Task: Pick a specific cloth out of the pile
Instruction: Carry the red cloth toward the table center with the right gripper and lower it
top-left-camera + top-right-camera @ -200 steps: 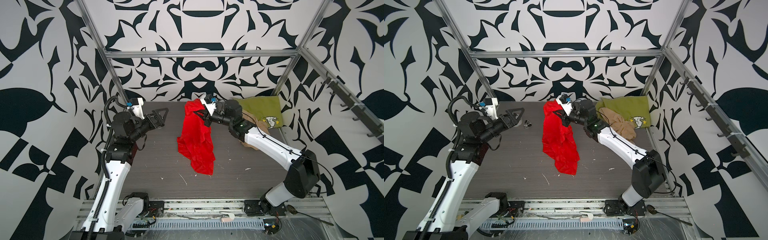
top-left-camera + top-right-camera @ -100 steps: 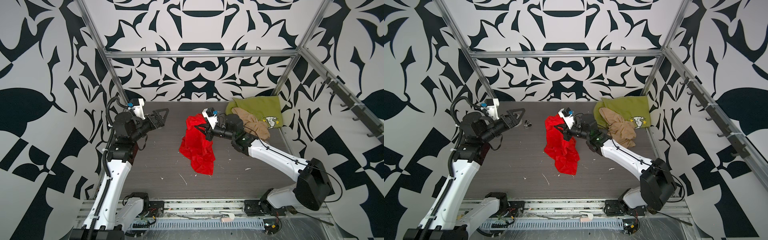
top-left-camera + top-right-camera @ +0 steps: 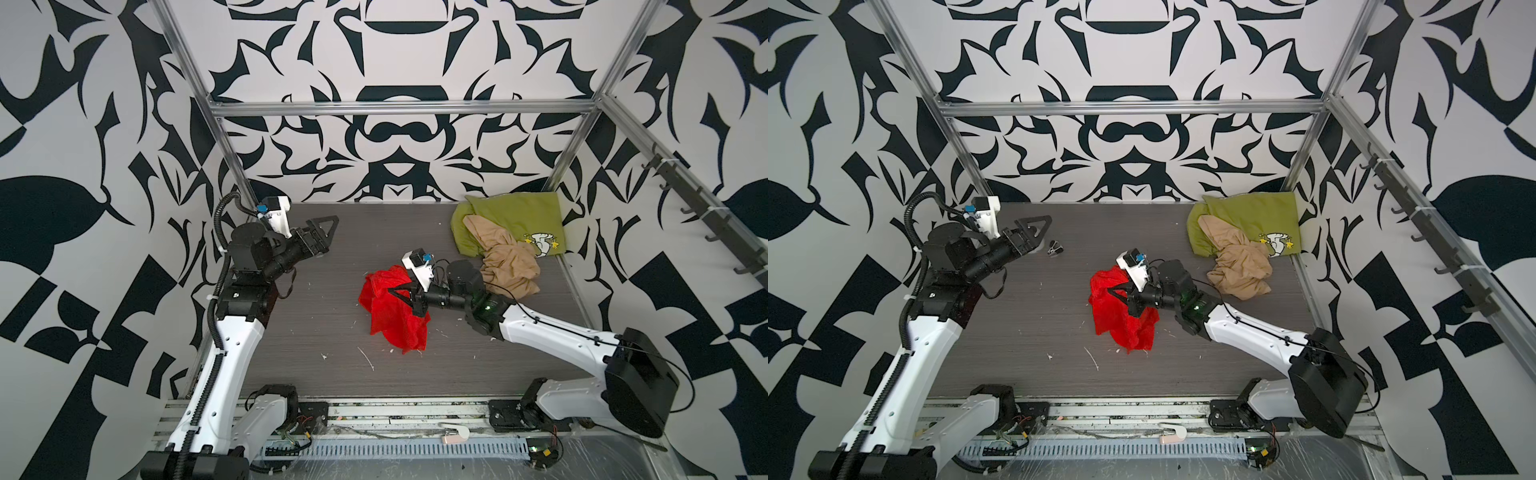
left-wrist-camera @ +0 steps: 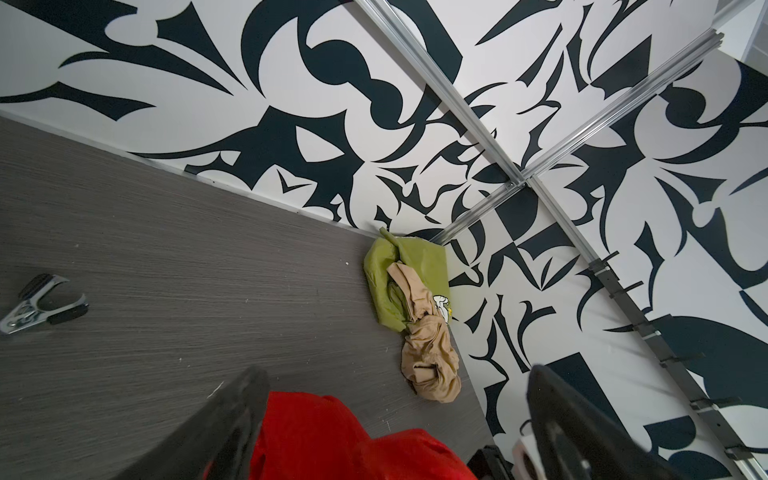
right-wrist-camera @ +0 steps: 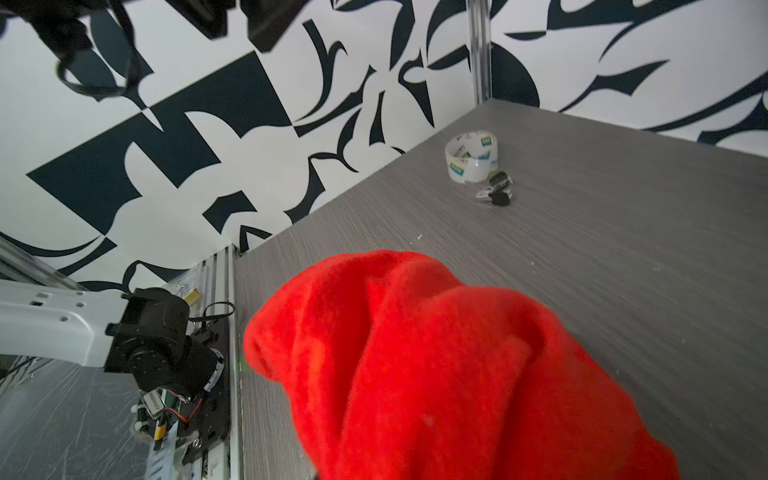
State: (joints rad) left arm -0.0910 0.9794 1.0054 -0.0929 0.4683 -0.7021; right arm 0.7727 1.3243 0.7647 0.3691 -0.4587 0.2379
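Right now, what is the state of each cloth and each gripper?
Red cloth: bunched, gripped, apart from the other cloths.
Olive cloth: lying in the far corner, partly covered.
Tan cloth: crumpled on the olive cloth.
Left gripper: open, empty.
Right gripper: shut on the red cloth.

Right claw (image 3: 401, 299) lowered — red cloth (image 3: 390, 326) now slumped on table (image 3: 324, 374).

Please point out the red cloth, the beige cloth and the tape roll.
red cloth (image 3: 395, 330): in a top view, crumpled middle
beige cloth (image 3: 511, 270): in a top view, bunched lower part
tape roll (image 5: 469, 166): right wrist view, outer side
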